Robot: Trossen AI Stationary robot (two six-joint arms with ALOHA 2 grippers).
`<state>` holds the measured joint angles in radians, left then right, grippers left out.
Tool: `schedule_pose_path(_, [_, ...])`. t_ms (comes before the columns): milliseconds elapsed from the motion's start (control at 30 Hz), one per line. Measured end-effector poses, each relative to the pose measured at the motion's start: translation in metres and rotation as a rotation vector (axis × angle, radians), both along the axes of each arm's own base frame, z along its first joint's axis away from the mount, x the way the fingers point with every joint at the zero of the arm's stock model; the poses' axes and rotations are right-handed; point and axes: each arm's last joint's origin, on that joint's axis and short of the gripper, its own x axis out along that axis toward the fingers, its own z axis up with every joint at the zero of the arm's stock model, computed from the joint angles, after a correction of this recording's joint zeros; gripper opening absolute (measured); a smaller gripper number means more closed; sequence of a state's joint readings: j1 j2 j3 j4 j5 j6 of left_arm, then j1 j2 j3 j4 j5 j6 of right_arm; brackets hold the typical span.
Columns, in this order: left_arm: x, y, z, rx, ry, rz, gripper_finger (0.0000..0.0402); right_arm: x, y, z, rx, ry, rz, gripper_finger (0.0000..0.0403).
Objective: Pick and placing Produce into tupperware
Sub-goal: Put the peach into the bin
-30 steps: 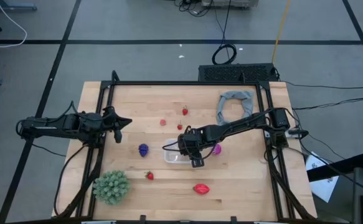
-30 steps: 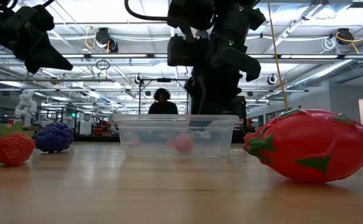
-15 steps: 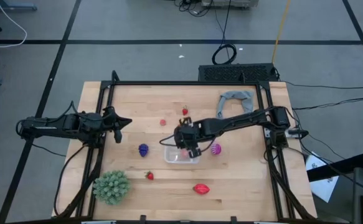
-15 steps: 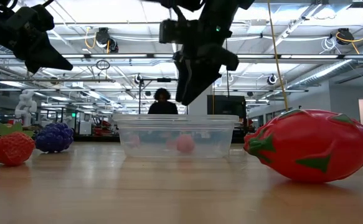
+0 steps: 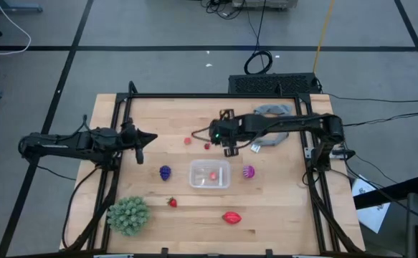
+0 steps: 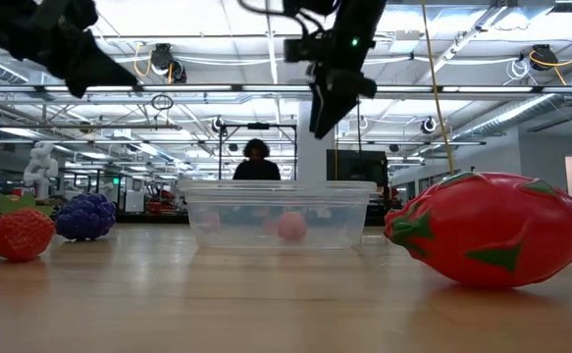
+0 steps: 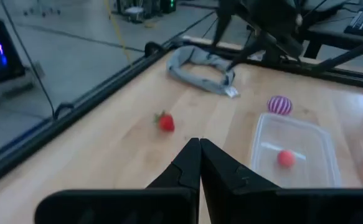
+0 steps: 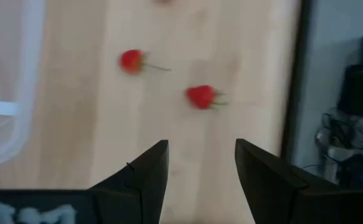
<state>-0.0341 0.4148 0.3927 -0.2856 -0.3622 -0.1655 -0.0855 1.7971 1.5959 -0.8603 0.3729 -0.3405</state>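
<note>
The right gripper (image 5: 228,149), fingers spread and empty, hovers just beside two small berries (image 8: 200,96) lying toward the worktop's far edge, nearer than the left arm.

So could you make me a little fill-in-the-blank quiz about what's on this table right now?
1. The clear plastic rectangular tub holds ___ small red berry.
2. The big green spiky ball sits near the table corner on the ___ arm's side.
3. The right gripper has its fingers ___ and holds nothing.
4. The striped magenta fruit lies ___ the tub.

Missing words: one; left; open; outside
</note>
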Motion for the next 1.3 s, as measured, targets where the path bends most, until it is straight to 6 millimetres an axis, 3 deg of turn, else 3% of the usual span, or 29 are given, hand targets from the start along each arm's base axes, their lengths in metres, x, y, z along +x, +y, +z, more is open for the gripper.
schedule_pose_path(133, [0.022, 0.0, -0.001, 0.025, 0.071, -0.005, 0.001, -0.019, -0.01, 0.031, -0.005, -0.089, -0.042, 0.0177])
schedule_pose_path(300, [0.055, 0.002, 0.013, 0.031, 0.162, -0.002, 0.0014, -0.045, -0.016, 0.069, -0.009, -0.217, -0.091, 0.0177])
schedule_pose_path(567, [0.099, 0.017, 0.032, 0.037, 0.42, 0.038, 0.0081, -0.081, -0.014, 0.108, -0.02, -0.346, -0.102, 0.0177])
schedule_pose_path(800, [0.128, 0.024, 0.028, 0.008, 0.522, 0.061, 0.0161, -0.101, -0.011, 0.123, -0.025, -0.372, -0.096, 0.0177])
schedule_pose_path(967, [0.139, 0.033, 0.02, -0.098, 0.553, 0.105, 0.0207, -0.104, -0.01, 0.123, -0.022, -0.358, -0.098, 0.0177])
schedule_pose_path(1300, [0.139, 0.064, -0.002, -0.434, 0.612, 0.191, 0.0236, -0.103, -0.01, 0.112, -0.02, -0.321, -0.093, 0.0177])
